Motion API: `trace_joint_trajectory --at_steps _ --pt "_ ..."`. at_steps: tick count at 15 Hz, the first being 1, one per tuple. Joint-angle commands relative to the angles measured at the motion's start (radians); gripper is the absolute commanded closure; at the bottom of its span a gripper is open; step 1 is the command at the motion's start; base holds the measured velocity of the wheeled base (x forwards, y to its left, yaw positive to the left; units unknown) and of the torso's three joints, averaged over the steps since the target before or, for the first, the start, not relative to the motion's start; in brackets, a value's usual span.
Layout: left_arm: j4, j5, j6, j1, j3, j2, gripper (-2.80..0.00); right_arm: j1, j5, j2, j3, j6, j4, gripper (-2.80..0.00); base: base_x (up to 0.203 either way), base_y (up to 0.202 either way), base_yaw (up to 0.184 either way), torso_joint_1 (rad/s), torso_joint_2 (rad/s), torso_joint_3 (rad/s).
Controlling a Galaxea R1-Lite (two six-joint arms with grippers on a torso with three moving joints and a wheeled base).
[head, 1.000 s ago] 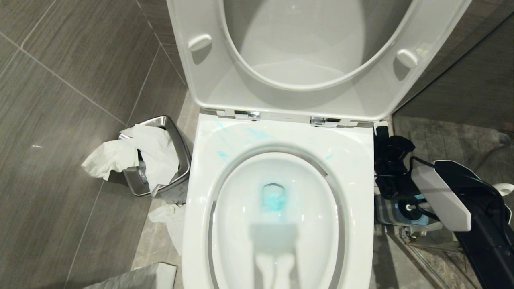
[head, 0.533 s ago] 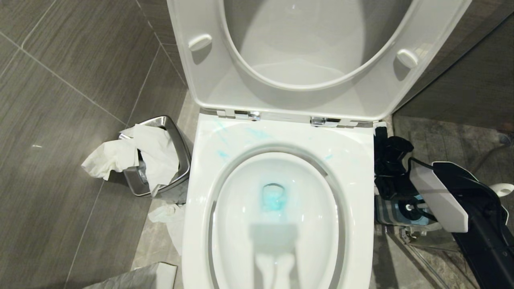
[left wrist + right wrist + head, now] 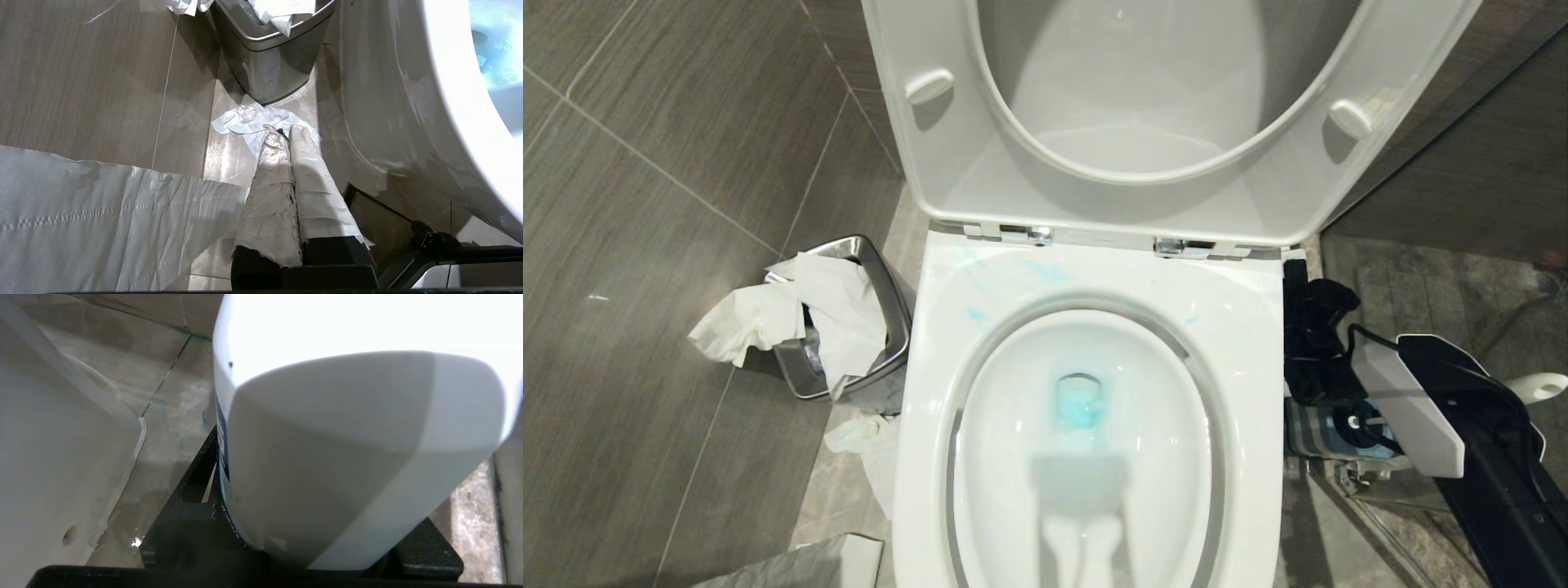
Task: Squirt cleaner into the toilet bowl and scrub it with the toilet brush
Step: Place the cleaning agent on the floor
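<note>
- Toilet brush (image 3: 1539, 385): only a white rounded end shows, on the floor side right of the toilet bowl (image 3: 1241, 343). Can't tell how its long axis runs.
- Cleaner (image 3: 1080, 404) tints the water blue, with smears on the bowl's back rim, so I'd say the squirt is done.
- Right gripper (image 3: 1316, 343) is low beside the bowl's right edge, about half spread and clamped on a white bottle (image 3: 327, 457). It's the arm nearer the brush.
- Left gripper (image 3: 284, 132) is closed and empty, left of the bowl.
</note>
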Motion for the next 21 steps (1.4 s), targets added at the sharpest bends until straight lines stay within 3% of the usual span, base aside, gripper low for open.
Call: trace_joint_trajectory --at_steps 1,21 --pt "0.0 0.0 0.0 0.0 0.0 0.001 0.0 0.0 0.006 0.006 -0.002 0.0 -0.007 0.0 0.0 0.0 0.0 0.0 0.0 0.0" --pt "0.002 0.0 0.002 0.0 0.0 0.001 0.0 0.015 0.016 0.021 -0.002 -0.001 -0.008 0.0 0.0 0.0 0.0 0.0 0.0 0.0"
